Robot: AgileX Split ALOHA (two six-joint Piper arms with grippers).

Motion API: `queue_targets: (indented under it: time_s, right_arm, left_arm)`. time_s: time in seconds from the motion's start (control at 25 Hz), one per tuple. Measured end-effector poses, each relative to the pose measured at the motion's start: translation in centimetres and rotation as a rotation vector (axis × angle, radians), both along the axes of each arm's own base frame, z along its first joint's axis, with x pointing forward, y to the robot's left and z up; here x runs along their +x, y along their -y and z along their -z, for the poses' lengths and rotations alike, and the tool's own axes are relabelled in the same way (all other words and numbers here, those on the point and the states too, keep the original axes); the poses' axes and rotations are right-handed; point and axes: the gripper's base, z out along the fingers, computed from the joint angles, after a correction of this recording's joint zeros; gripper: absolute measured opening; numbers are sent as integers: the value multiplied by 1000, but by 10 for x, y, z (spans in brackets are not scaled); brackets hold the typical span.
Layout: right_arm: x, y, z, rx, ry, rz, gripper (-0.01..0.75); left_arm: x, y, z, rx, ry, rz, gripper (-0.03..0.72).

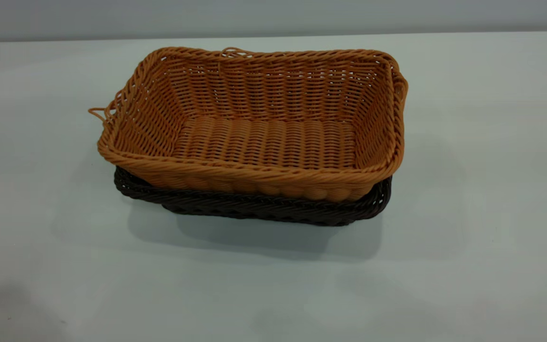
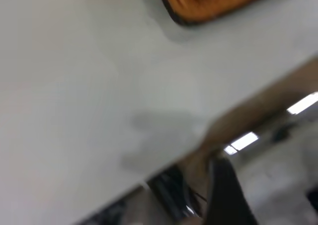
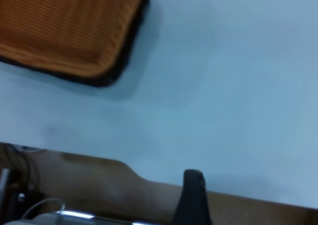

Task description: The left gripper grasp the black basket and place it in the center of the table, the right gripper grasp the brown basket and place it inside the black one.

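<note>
The brown basket sits nested inside the black basket, slightly skewed, in the middle of the table. Only the black basket's rim and lower front wall show beneath it. Neither gripper appears in the exterior view. In the left wrist view a dark part of my left gripper hangs beyond the table's edge, far from the stacked baskets. In the right wrist view a dark part of my right gripper is also past the table edge, away from the brown basket and the black rim around it.
Small loose wicker loops stick out from the brown basket's rim. The white table surface stretches wide to the left, right and front of the baskets. Both wrist views show the table's edge with floor and dark rig parts beyond it.
</note>
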Motion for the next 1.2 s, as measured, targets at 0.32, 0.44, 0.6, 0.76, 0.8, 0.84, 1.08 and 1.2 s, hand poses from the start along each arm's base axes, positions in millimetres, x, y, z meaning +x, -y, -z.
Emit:
queue_targets:
  time_s: [0.32,0.44,0.6,0.76,0.8,0.84,1.08,1.2]
  right_arm:
    - [-30,9,60,-12,-6,-3,540]
    - [-31,9,61,-11,3,-5,540]
    - [-31,9,61,-11,2,-5,540]
    - [-31,9,61,-9,2,-6,540]
    - [-31,9,61,-9,2,-6,540]
    - [-31,9,61,-9,2,-6,540]
    - [-32,9,61,-4,3,-6,540]
    - [-35,10,60,6,29,0,540]
  left_arm:
    - [-44,-15,54,-11,-96,-41,401]
    - [-62,-23,70,-26,-90,-72,401]
    - [-78,-30,75,-78,13,-84,401]
    - [-88,-35,73,-142,142,-87,401]
    - [-91,-36,75,-146,151,-87,401]
    - [-94,-37,77,-146,151,-87,401]
    - [-108,-43,75,-187,237,-82,401]
    - [-112,-45,75,-200,264,-81,401]
